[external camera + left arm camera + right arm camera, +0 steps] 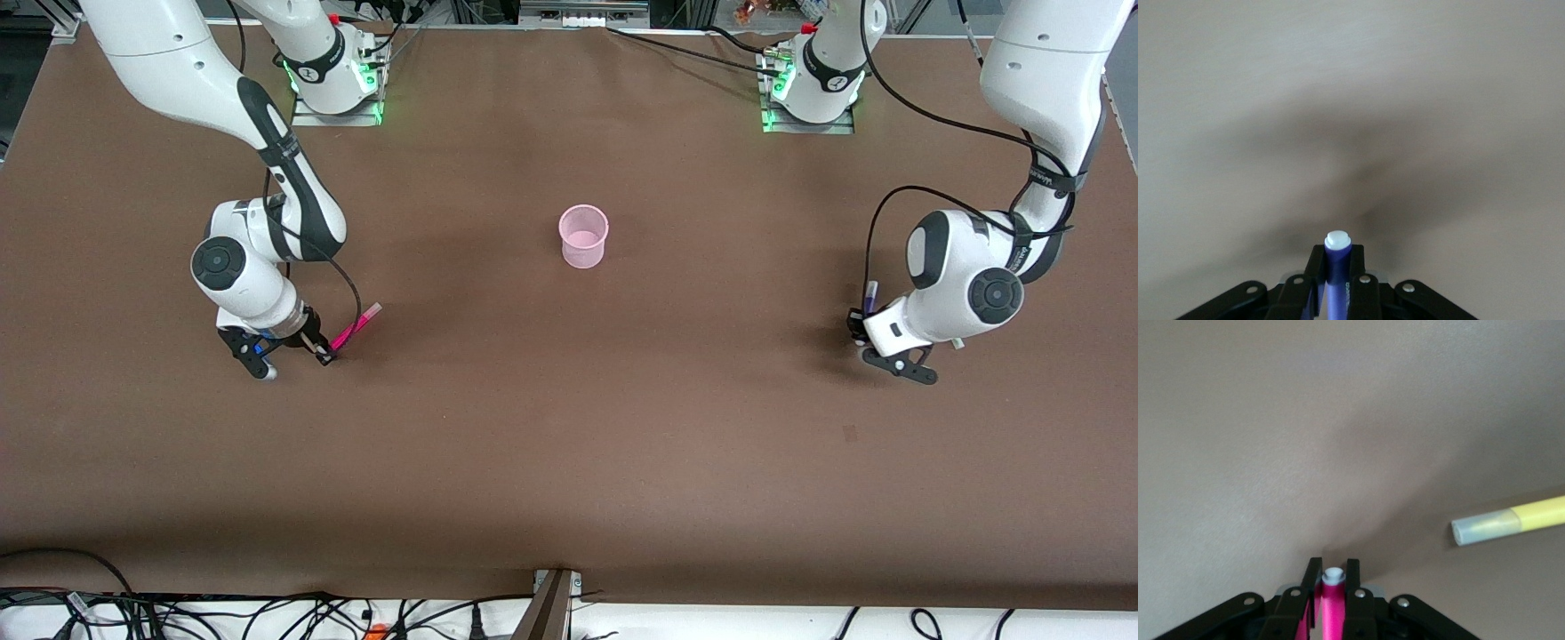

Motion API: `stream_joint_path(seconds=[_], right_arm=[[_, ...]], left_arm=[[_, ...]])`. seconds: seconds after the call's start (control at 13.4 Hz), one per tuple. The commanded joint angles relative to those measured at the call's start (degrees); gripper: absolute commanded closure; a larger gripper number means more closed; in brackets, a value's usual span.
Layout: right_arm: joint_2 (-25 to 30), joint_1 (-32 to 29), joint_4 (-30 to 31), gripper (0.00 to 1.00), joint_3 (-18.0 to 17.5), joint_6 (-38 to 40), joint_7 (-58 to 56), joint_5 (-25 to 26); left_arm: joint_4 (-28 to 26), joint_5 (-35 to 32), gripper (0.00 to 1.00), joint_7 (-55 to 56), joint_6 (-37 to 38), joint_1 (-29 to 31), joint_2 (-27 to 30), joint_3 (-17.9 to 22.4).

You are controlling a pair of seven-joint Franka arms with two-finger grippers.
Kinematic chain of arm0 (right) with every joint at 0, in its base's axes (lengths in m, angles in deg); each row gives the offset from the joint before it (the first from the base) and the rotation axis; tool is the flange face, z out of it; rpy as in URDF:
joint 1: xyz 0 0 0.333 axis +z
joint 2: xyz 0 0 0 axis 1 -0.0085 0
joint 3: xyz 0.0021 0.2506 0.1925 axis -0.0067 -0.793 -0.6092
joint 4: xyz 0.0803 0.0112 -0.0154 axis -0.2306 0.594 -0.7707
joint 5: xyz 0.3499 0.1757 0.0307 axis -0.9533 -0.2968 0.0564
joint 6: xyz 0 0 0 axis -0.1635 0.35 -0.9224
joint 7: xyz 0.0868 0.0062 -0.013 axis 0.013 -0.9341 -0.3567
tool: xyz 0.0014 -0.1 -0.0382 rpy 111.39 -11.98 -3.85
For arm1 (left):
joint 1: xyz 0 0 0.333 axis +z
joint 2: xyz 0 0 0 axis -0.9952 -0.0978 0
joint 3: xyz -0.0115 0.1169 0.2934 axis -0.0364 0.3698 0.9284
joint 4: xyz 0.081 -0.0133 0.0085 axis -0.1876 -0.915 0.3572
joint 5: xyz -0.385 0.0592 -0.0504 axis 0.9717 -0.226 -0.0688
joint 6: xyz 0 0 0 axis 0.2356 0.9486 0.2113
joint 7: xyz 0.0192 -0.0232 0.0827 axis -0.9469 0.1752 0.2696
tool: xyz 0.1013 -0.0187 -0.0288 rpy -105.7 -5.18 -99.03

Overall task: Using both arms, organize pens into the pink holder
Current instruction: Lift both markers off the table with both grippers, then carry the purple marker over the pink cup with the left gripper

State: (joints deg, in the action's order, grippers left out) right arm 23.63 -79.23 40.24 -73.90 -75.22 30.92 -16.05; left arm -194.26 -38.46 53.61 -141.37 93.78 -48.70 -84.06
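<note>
The pink holder [583, 236] stands upright in the middle of the table, with no pen showing in it. My right gripper [323, 354] is low over the table at the right arm's end, shut on the magenta pink pen [356, 327], which sticks out at a slant. The right wrist view shows the gripper [1333, 570] shut on that pen [1333, 607], with the yellow pen [1511, 520] lying on the table nearby. My left gripper [857, 325] is low at the left arm's end, shut on the dark purple pen [869, 298]; in the left wrist view the gripper [1337, 250] clamps the pen [1337, 261]. The green pen is hidden by my left arm but for its pale end.
The brown table [569, 427] is bare between the holder and each gripper. Both arm bases stand along the edge farthest from the front camera. Cables lie along the table's near edge [267, 613].
</note>
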Motion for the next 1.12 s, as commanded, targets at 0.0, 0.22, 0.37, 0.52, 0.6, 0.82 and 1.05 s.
stream_joint_path(seconds=[0.0, 0.22, 0.37, 0.52, 0.6, 0.82, 1.05], right_arm=[[3.8, 2.8, -1.0, 1.0, -0.6, 5.9, 3.7, -0.6], [4.9, 6.6, -6.9, 1.0, -0.5, 17.7, 9.8, -0.4], [4.9, 7.1, -9.9, 1.0, -0.6, 22.5, 10.9, -0.4], [5.0, 7.2, -11.5, 1.0, -0.5, 25.2, 10.8, 0.0], [5.1, 7.2, -11.7, 1.0, -0.5, 26.0, 10.8, 0.2], [5.5, 7.2, -13.3, 1.0, -0.6, 28.6, 10.9, 0.2], [5.5, 8.9, -14.5, 1.0, -0.5, 29.8, 12.6, 0.3]], left_arm=[[4.3, 0.8, 1.0, -0.7, 11.6, 0.5, 2.9, -9.0], [9.2, 4.8, 1.0, -2.0, 16.4, 2.0, 3.9, -19.7], [10.6, 14.5, 1.0, -12.9, 16.4, 5.4, 3.4, -20.4], [11.5, 24.4, 1.0, -29.0, 16.4, 9.8, 1.7, -20.4], [11.9, 28.8, 1.0, -36.9, 16.5, 11.3, 1.0, -20.4], [11.9, 44.3, 1.0, -53.9, 22.0, 11.3, 1.0, -20.5], [11.8, 52.5, 1.0, -66.0, 23.0, 10.7, -0.4, -26.9]])
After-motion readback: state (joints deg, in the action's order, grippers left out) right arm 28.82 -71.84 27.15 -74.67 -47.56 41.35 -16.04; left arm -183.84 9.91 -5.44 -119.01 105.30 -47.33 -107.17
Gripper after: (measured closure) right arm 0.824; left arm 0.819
